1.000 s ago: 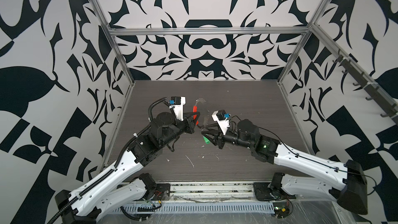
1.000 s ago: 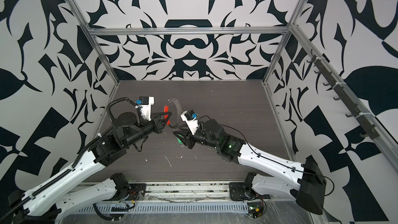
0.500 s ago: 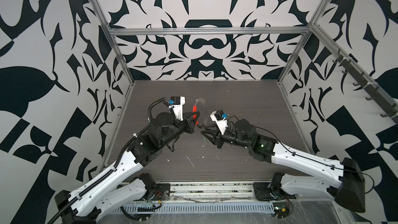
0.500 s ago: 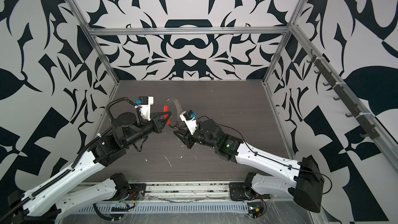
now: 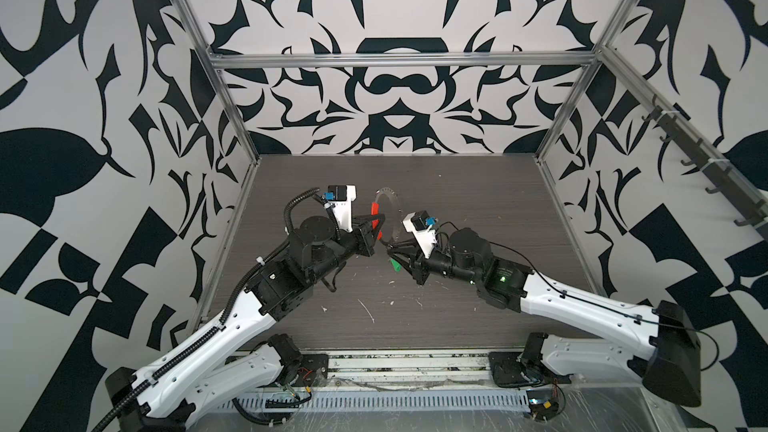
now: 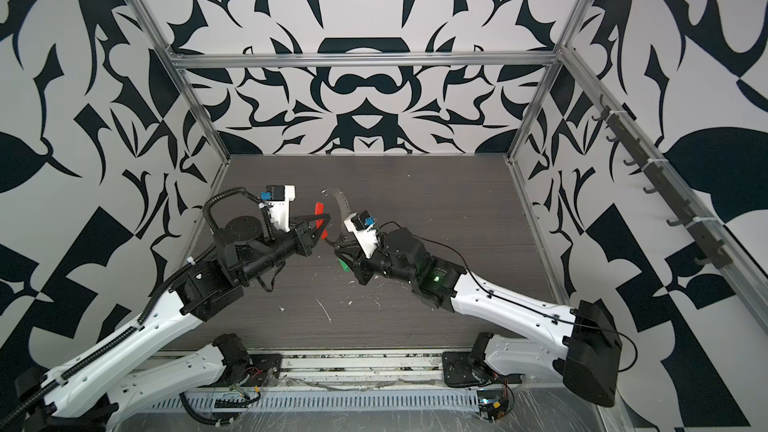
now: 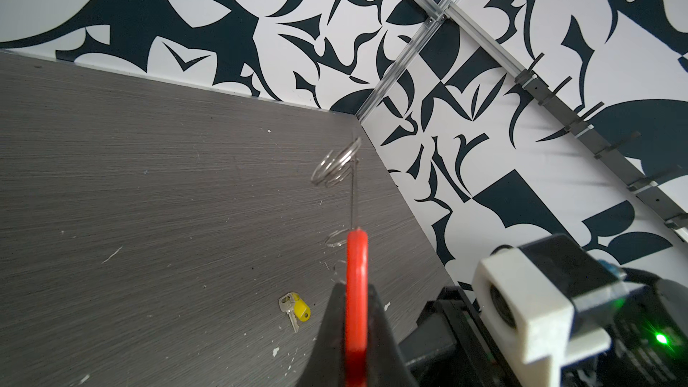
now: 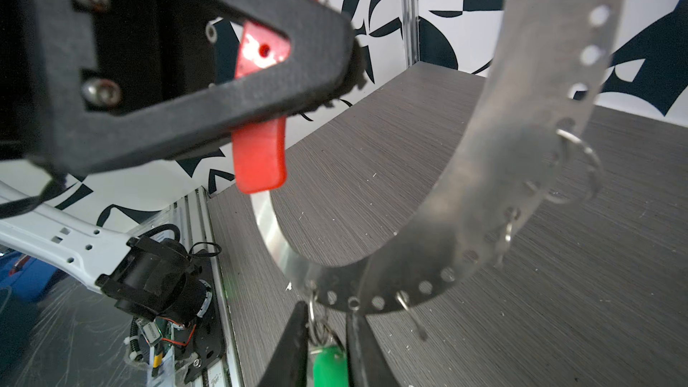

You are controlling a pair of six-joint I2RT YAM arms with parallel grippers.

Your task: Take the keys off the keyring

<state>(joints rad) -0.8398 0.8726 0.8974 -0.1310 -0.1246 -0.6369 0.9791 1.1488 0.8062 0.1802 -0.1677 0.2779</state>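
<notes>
The keyring (image 5: 388,201) (image 6: 338,197) is a silver perforated band held up off the table, with small rings (image 7: 335,167) hanging from it. My left gripper (image 5: 379,220) (image 6: 326,219) (image 7: 356,292) is shut on its red sleeve (image 7: 356,262) (image 8: 258,158). The green key (image 5: 394,264) (image 6: 343,265) (image 8: 329,366) hangs from a small ring at the band's (image 8: 521,106) low end. My right gripper (image 5: 390,257) (image 6: 338,257) (image 8: 325,314) is closing on it, one finger on each side of its green head. The yellow key (image 7: 296,309) lies loose on the table, seen only in the left wrist view.
The dark wood-grain table (image 5: 457,209) carries scattered white flecks (image 5: 368,311). Patterned walls with metal frame posts (image 5: 232,118) close in the sides and back. A rail of hooks (image 5: 706,168) runs along the right wall. Both arm bases sit at the front edge.
The right gripper's jaws have narrowed onto the green key after the arm shifted slightly toward the ring. The left gripper has kept still, holding the red sleeve.
</notes>
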